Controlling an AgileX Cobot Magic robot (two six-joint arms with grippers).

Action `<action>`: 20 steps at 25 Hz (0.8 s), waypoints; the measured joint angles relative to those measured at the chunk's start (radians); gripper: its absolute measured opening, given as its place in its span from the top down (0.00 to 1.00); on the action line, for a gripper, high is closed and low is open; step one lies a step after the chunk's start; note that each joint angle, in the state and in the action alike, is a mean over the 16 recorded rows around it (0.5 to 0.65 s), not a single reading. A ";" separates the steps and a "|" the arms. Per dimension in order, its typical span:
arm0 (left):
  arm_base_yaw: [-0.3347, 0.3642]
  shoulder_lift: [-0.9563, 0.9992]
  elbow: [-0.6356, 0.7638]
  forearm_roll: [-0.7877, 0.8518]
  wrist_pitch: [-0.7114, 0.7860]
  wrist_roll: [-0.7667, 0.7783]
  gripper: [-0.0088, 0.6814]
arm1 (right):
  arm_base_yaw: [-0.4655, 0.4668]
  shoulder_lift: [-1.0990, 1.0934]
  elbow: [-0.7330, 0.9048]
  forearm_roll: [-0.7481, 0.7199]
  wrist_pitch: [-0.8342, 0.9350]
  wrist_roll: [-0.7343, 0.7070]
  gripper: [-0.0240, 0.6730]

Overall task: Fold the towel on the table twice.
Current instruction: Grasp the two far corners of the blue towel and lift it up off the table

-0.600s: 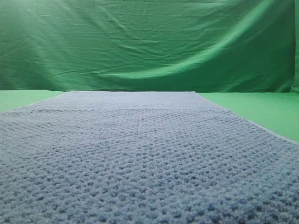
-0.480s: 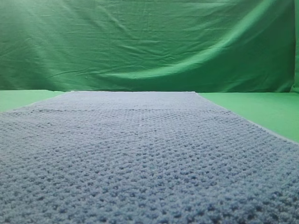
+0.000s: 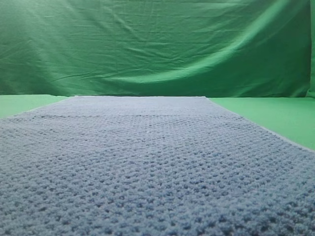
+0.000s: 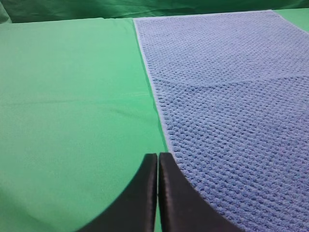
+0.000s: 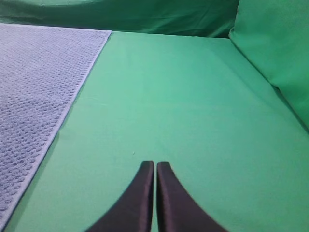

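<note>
The blue-grey waffle-weave towel (image 3: 147,162) lies flat and spread out over the green table (image 3: 275,115), filling most of the exterior view. Neither gripper shows in that view. In the left wrist view my left gripper (image 4: 158,159) is shut and empty, its black fingertips hovering at the towel's (image 4: 231,96) left pale edge over the table (image 4: 72,106). In the right wrist view my right gripper (image 5: 155,166) is shut and empty above bare table (image 5: 183,106), well to the right of the towel's (image 5: 34,92) right edge.
A wrinkled green backdrop cloth (image 3: 157,44) hangs behind the table. In the right wrist view the draped backdrop (image 5: 275,53) rises at the far right. Bare green surface lies on both sides of the towel.
</note>
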 joint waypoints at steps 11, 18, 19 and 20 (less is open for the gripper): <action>0.000 0.000 0.000 -0.020 -0.016 0.000 0.99 | 0.000 0.000 0.000 0.000 -0.003 0.000 0.97; 0.000 0.000 0.001 -0.095 -0.136 0.000 0.99 | 0.000 0.000 0.000 0.001 -0.047 0.007 0.97; 0.000 0.000 0.001 -0.106 -0.157 0.000 0.99 | 0.000 0.000 0.000 0.001 -0.056 0.008 0.97; 0.000 0.000 0.001 -0.117 -0.179 0.000 0.99 | 0.000 0.000 0.000 0.001 -0.065 0.009 0.97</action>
